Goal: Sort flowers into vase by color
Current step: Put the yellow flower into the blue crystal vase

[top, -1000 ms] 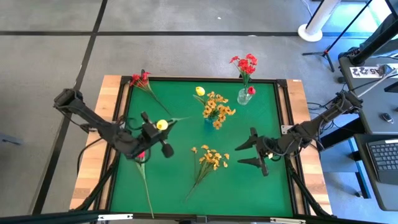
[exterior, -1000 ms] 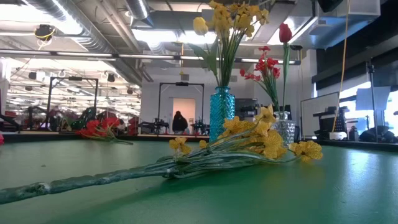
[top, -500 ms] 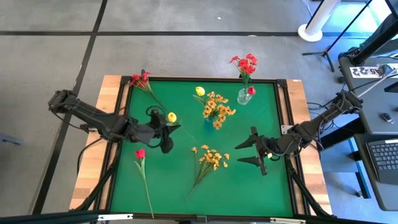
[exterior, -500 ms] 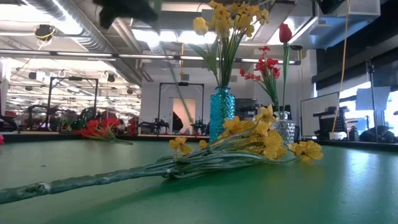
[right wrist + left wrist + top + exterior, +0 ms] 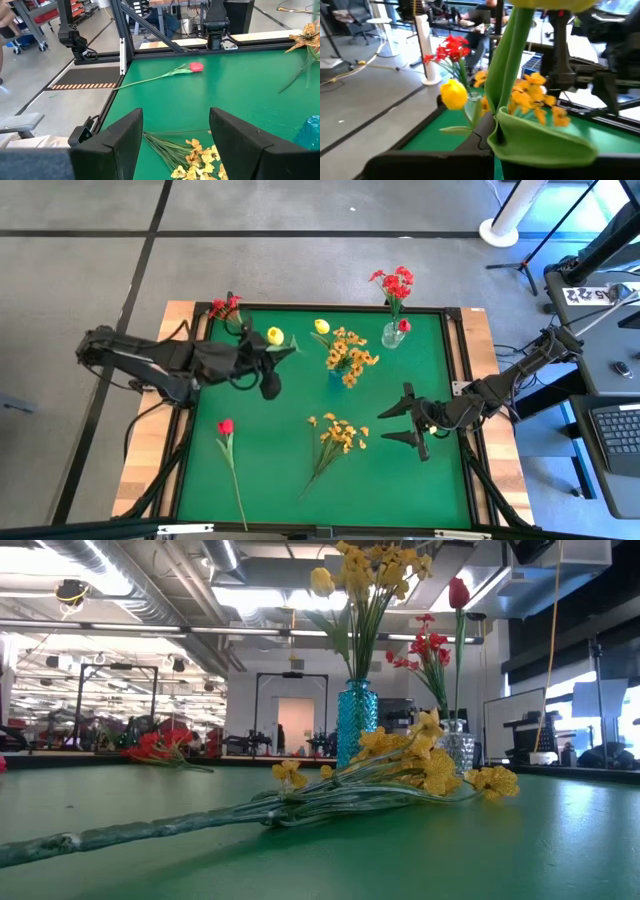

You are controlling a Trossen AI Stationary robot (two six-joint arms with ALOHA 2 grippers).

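Nearest the front edge of the green table (image 5: pixel 270 470) lie two loose flowers. A red tulip (image 5: pixel 226 426) rests on the left half, its long stem running toward the front edge. Beside it, nearer the middle, lies a yellow cluster (image 5: pixel 340 434) with its stems fanned out; in the low view this bunch (image 5: pixel 420 762) stretches flat across the mat.

Further in, the right gripper (image 5: pixel 405 423) hovers over the right half of the table, its fingers spread wide and holding nothing. Its wrist view shows the two dark fingers (image 5: pixel 120 137) well apart above the yellow cluster (image 5: pixel 192 162), with the red tulip (image 5: pixel 196 67) lying beyond.

The left gripper (image 5: pixel 262 358) is raised over the left half of the table, toward the back, and its fingers are closed on the stem of a yellow tulip (image 5: pixel 275 336). In the left wrist view a broad green leaf (image 5: pixel 530 140) fills the space right in front of the camera.

Toward the back edge, a blue vase (image 5: pixel 357 723) holds another yellow tulip (image 5: pixel 321 327) and yellow clusters (image 5: pixel 350 355). Just beside it, a clear vase (image 5: pixel 392 335) holds red flowers (image 5: pixel 394 283). A red cluster (image 5: pixel 226 308) lies at the back left corner, partly over the table's rim.
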